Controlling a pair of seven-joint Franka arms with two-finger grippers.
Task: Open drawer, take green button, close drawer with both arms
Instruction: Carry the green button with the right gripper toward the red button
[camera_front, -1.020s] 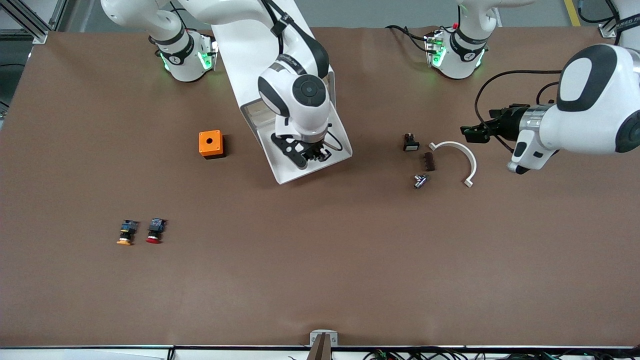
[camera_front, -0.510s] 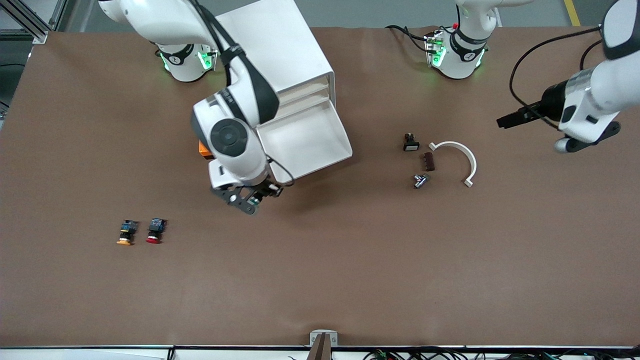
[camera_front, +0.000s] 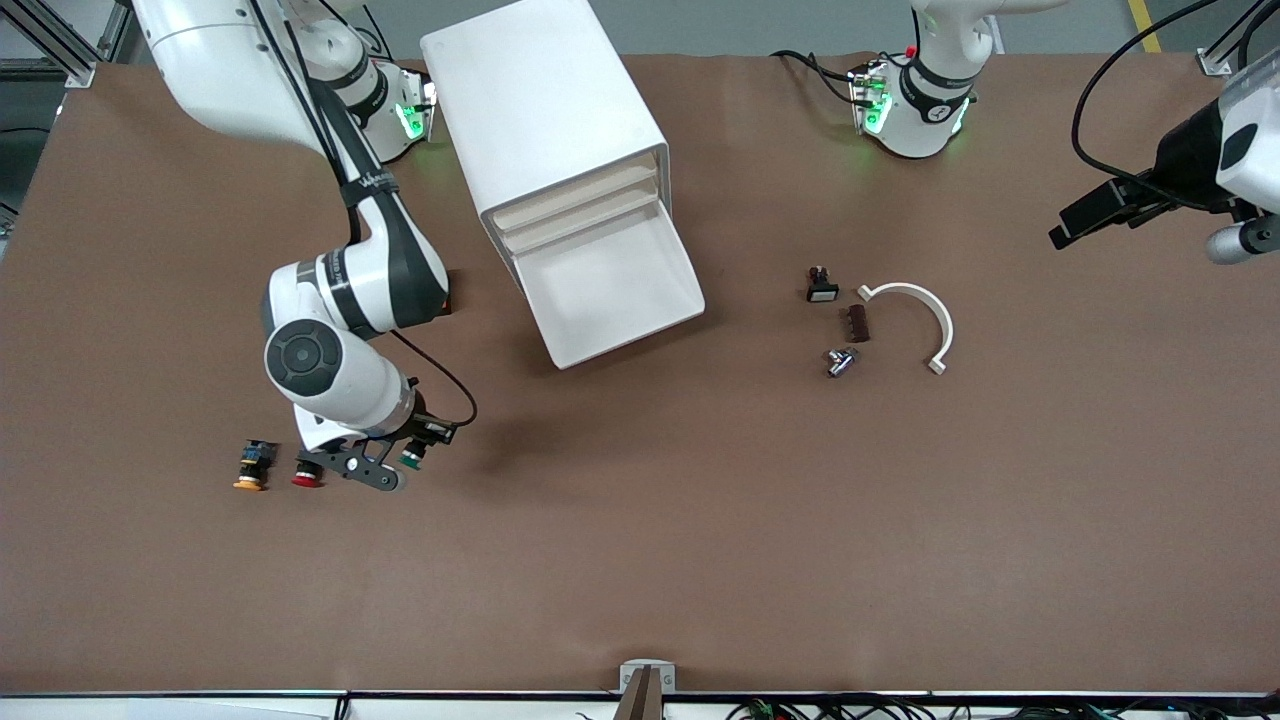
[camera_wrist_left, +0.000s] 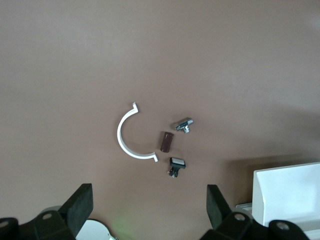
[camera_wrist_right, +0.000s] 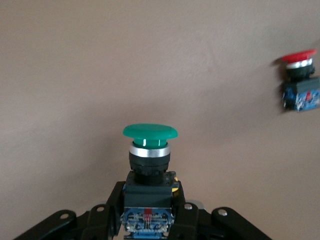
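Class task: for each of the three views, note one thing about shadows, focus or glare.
Front view: soft shadow on the table beside the right gripper. Left wrist view: the white arc is sharp, and a dim shadow lies near the drawer. Right wrist view: the green button is crisp with a small glint; the red button is softer.

Table: plain brown, no pattern. Cabinet white; open drawer white inside, cream-white front. Arms white with dark grey joint bands, green lights at both bases. Right gripper black, closed on the button: green cap, silver ring, black body, blue rear. At 9 o'clock of it in the front view: red-capped button, then yellow-orange-capped button, both with black bodies and blue rears. Left gripper black. Curved bracket white, small block dark brown, metal fitting silver, small switch black with white face.
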